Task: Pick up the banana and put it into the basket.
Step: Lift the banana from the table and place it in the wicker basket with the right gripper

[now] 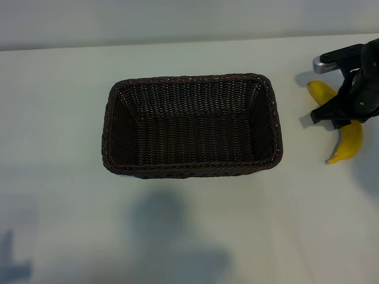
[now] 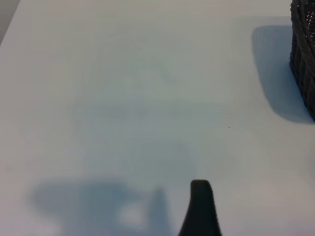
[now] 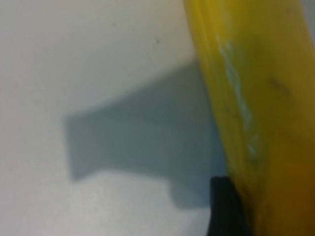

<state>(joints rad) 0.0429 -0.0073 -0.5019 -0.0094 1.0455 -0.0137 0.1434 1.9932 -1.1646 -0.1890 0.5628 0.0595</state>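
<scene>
The yellow banana lies on the white table to the right of the dark brown woven basket, which has nothing in it. My right gripper is down over the banana's middle, astride it, and hides that part. Both banana ends stick out, one toward the back and one toward the front. In the right wrist view the banana fills one side, very close. My left gripper hangs open over bare table with nothing in it, and one black finger shows.
A corner of the basket shows at the edge of the left wrist view, well away from the left gripper. White table surrounds the basket on all sides. The right arm's silver-capped link reaches in at the back right.
</scene>
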